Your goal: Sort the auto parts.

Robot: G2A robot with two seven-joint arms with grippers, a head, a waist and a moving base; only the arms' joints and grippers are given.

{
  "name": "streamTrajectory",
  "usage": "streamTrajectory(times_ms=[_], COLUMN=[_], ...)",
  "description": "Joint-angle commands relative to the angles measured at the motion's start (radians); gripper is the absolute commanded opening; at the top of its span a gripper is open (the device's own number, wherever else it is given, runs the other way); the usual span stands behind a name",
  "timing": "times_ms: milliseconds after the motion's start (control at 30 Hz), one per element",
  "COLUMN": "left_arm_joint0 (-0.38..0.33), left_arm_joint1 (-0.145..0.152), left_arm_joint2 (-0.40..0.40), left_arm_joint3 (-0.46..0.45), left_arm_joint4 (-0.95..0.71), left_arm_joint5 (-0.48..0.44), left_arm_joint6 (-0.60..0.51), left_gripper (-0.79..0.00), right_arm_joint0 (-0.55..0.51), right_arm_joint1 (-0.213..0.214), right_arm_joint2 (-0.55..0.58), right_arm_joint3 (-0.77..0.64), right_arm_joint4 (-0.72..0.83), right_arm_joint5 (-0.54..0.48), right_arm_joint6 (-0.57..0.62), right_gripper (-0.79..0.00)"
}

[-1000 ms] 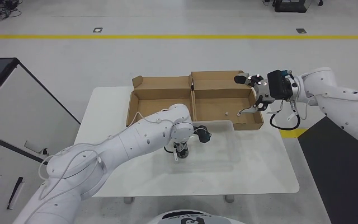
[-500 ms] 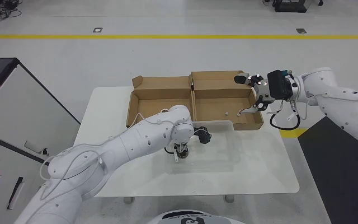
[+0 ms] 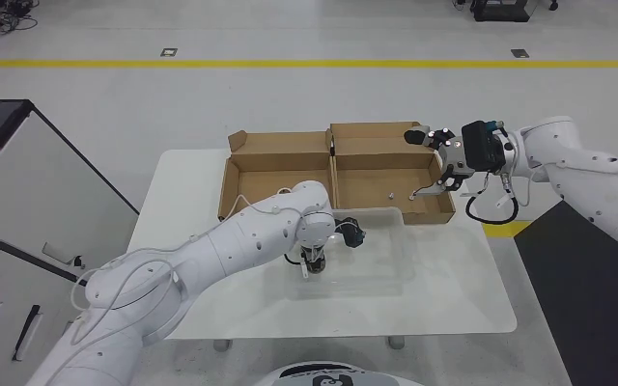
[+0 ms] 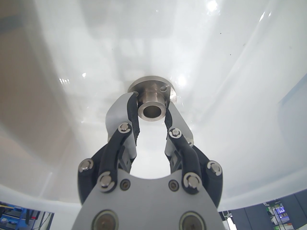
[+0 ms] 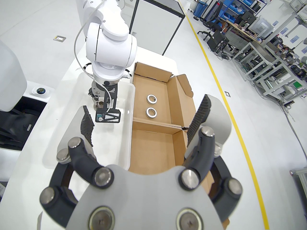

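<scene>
Your left gripper [image 4: 150, 104] stands in the white bin [image 3: 386, 275] with its pads pressed on opposite sides of the neck of the flanged bushing [image 4: 153, 95]. The bushing sits flange-down on the bin floor, bore axis upright and in line with the gripper's approach. The cardboard box [image 3: 280, 179] holding two rings [image 5: 151, 99] lies just beyond the bin's far wall. Your right gripper [image 5: 146, 107] hangs spread and empty at the boxes' far end, well apart from the bushing. Judgement: lift straight up before crossing the wall.
</scene>
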Motion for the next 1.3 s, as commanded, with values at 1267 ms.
streamTrajectory(times_ms=[1267], left_arm_joint0=[-0.092], left_arm_joint1=[0.203], left_arm_joint2=[-0.280], left_arm_joint3=[-0.471], left_arm_joint4=[-0.201], left_arm_joint5=[0.099], left_arm_joint6=[-0.099], left_gripper=[-0.785], right_arm_joint0=[0.000], right_arm_joint1=[0.000], right_arm_joint2=[0.000], right_arm_joint3=[0.000], right_arm_joint4=[0.000], right_arm_joint5=[0.000], right_arm_joint6=[0.000], right_gripper=[0.000])
